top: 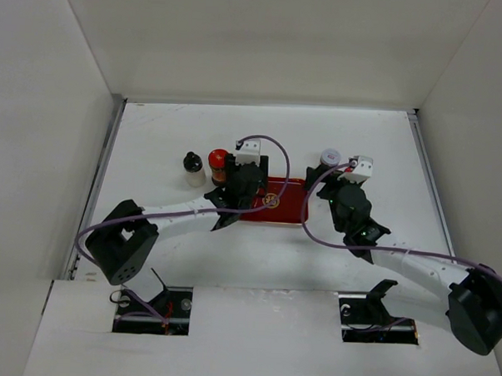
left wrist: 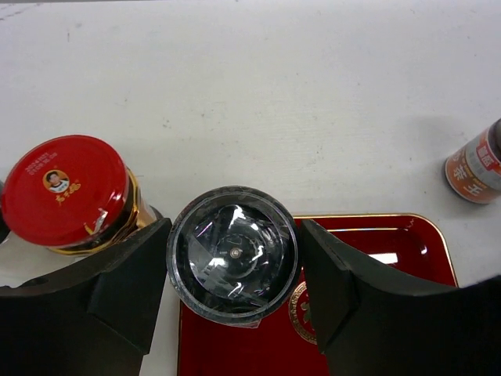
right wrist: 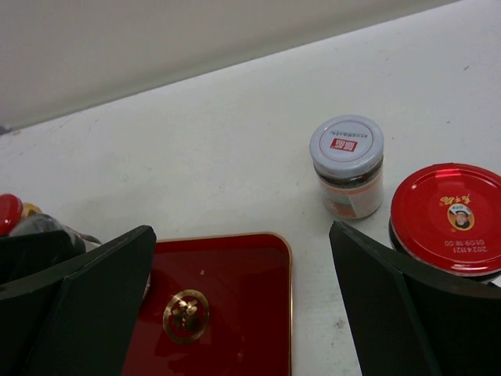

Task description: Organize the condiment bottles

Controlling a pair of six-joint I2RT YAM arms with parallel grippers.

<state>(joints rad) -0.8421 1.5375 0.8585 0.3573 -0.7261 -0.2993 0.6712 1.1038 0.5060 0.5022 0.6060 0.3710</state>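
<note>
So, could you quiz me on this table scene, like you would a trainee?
1. True or false: the right pincer is closed on a jar.
2. What colour is the lid of the jar gripped by the left pincer? A) red B) dark C) white
3. Fill in: the flat tray with the gold rim is ___.

Key: 1 false, it is open and empty. 2 B. 3 red.

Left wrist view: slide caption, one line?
Left gripper closed on a black-capped bottle at the edge of the red tray, red-lidded jar alongside.
</note>
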